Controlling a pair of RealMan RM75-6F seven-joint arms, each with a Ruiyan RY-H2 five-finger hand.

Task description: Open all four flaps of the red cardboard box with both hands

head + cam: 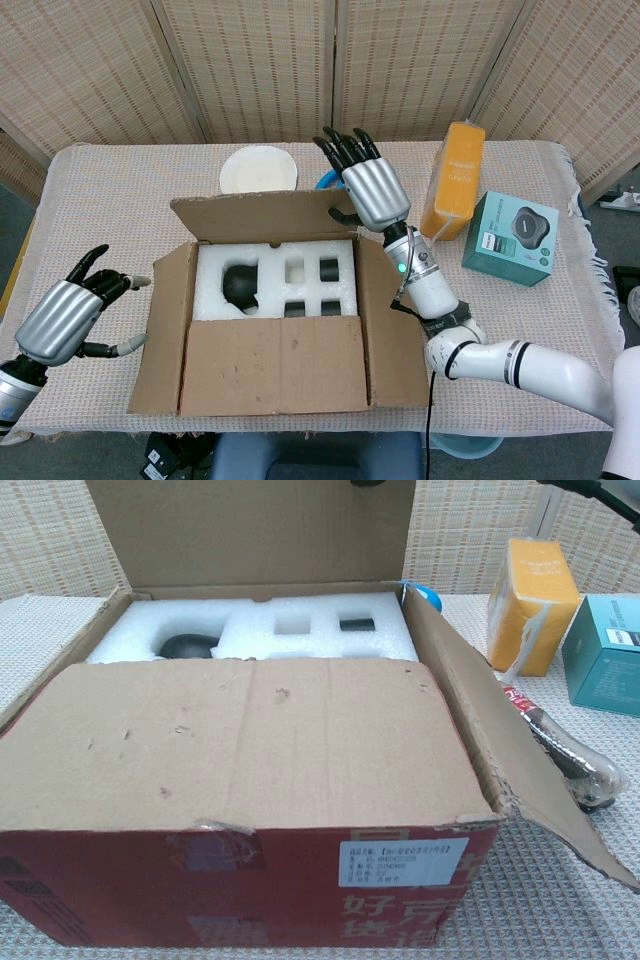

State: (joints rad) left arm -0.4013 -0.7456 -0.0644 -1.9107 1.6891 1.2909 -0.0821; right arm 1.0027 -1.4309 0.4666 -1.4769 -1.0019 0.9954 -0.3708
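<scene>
Raising the far flap (265, 217), right robot hand (373, 190) points fingers upward.

Cloth-covered table (130, 190), red cardboard box (270, 330), white plate (258, 170), orange carton (455, 180), teal box (510, 238), cola bottle (560, 755)

Right hand (372, 188) raised, fingers extended; left hand (62, 316) low, loosely curled.

Red box (200, 890), white foam (300, 285), orange pkg (455, 180), teal carton (510, 238).
</scene>
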